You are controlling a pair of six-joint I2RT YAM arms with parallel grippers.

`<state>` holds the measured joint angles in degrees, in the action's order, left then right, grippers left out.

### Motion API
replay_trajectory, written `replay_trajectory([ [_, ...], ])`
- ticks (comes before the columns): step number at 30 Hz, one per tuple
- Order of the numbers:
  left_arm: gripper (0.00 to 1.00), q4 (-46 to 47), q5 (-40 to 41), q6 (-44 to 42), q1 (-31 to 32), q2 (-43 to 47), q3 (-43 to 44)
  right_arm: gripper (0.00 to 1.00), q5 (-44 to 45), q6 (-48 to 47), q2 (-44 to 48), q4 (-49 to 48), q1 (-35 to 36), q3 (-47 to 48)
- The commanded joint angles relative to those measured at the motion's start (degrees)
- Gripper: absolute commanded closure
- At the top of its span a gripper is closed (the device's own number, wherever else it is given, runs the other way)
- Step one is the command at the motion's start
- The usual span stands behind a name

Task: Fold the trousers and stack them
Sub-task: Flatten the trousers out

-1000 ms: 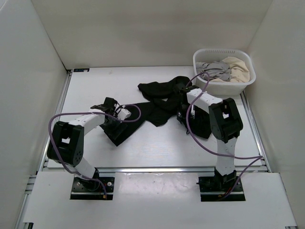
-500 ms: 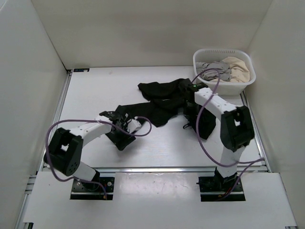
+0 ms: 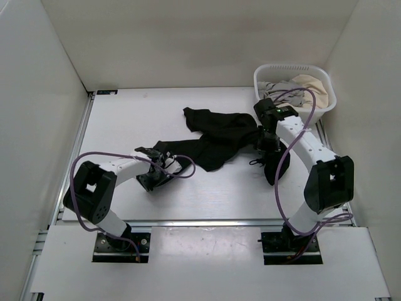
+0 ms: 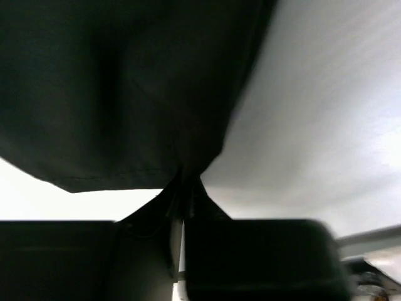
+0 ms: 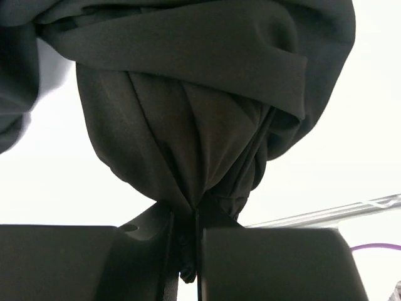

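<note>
1. Top external view shows the trousers (image 3: 216, 135) lying crumpled across the middle of the tabletop (image 3: 125, 113), near the basket (image 3: 324, 106) but outside it.
2. Left pincer (image 4: 183, 188) is clamped on a pinch of black cloth at the near-left end. The right pincer (image 5: 195, 213) is clamped on a bunched gather at the right end.
3. I judge this to be the spreading-out step; no fold is made yet.
4. Next move, to my eye, calls for drawing both ends apart until the slack goes, then laying the cloth flat.
5. Long axis runs roughly left to right, slanting from near-left to far-right, with one loose part poking toward the far side. I cannot tell which end is the waist.
</note>
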<state>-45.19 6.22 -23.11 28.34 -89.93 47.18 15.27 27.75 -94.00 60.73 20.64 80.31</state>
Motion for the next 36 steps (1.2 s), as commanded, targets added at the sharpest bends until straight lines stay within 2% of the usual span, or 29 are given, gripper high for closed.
replay_trajectory([
  [1,0.86,9.42,3.62,-0.70,-1.61,-4.02,-2.44,1.00,-0.32,-5.41,4.86,3.16,-3.93,4.92],
  [3,0.86,8.90,4.93,-2.71,-5.20,-2.01,0.01,1.00,-1.64,-9.18,6.10,3.17,-6.39,7.48],
  [4,0.86,8.89,4.94,-3.68,-10.88,-0.52,3.93,1.00,-2.25,-10.16,6.63,3.69,-9.45,9.06],
  [6,0.86,5.65,4.33,-6.22,-17.67,-0.51,10.27,1.00,-3.31,-12.79,7.25,4.40,-12.72,13.63],
  [7,0.86,4.07,3.63,-6.76,-24.23,-0.51,17.96,1.00,-3.92,-13.41,7.86,4.92,-15.95,14.69],
  [10,0.86,-3.37,-0.40,-7.99,-34.71,-3.22,30.21,1.00,-5.69,-15.35,8.39,5.53,-20.19,16.62],
  [11,0.86,-5.42,-1.20,-8.00,-36.32,-5.15,37.13,1.00,-5.69,-15.88,9.00,6.32,-20.73,16.63],
  [14,0.86,-10.61,-2.44,-9.49,-39.14,-5.78,44.38,1.00,-3.84,-16.59,11.55,6.33,-20.73,14.79],
  [19,0.86,-11.93,-1.74,-10.64,-39.85,-3.06,46.68,1.00,-6.91,-18.43,17.96,5.72,-21.26,12.94],
  [23,0.86,-13.70,-1.74,-11.69,-40.38,-4.63,49.94,1.00,-8.93,-20.27,21.74,5.19,-21.26,10.40],
  [27,0.86,-13.70,0.20,-10.12,-40.38,-14.89,54.66,1.00,-8.94,-20.80,22.28,3.96,-21.26,3.99],
  [28,0.86,-13.70,0.81,-9.41,-40.38,-20.84,56.69,1.00,-10.16,-20.80,21.75,2.30,-21.26,3.02],
  [29,0.78,-13.70,0.81,-8.71,-40.38,-24.29,59.23,1.00,-10.95,-20.80,21.75,1.68,-21.26,1.61],
  [30,0.72,-13.70,2.90,-7.05,-40.38,-27.89,66.39,1.00,-11.92,-20.80,19.84,1.15,-21.26,1.60],
  [31,0.61,-14.39,3.53,-6.34,-40.38,-34.98,70.55,1.00,-12.62,-20.80,19.03,0.62,-21.26,1.60],
  [32,0.44,-15.10,4.32,-5.72,-40.38,-38.27,74.77,1.00,-13.33,-20.80,18.07,0.10,-21.26,1.60],
  [33,0.20,-17.37,5.98,-5.02,-40.38,-41.09,78.73,1.00,-14.99,-20.80,16.14,0.09,-21.26,2.30],
  [34,0.16,-18.95,6.00,-5.01,-39.77,-44.42,84.77,1.00,-15.61,-20.19,15.43,0.09,-21.26,3.00],
  [36,0.08,-19.94,5.48,-4.32,-39.24,-43.15,84.32,1.00,-16.23,-20.19,14.11,0.62,-21.26,3.62],
])
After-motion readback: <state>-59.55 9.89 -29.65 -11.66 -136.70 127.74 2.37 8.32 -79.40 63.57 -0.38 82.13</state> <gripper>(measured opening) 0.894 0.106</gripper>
